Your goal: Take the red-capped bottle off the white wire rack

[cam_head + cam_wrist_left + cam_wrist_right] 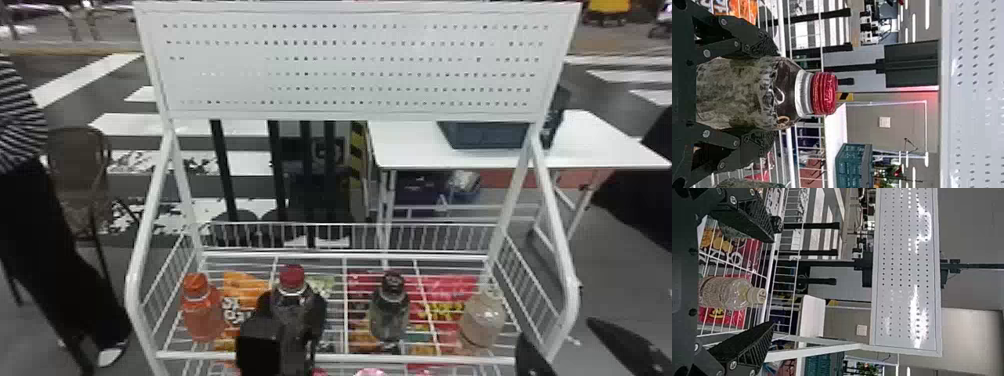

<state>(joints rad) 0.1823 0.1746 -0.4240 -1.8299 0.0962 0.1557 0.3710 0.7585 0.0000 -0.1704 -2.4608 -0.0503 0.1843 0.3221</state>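
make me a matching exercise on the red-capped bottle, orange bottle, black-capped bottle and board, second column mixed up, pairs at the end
Column one
1. red-capped bottle
2. orange bottle
3. black-capped bottle
4. board

Column two
a. white, with rows of small holes
b. between the red-capped bottle and the pale bottle
c. between the fingers of the left gripper
d. at the robot's left end of the row of bottles

Pairs: 1-c, 2-d, 3-b, 4-a
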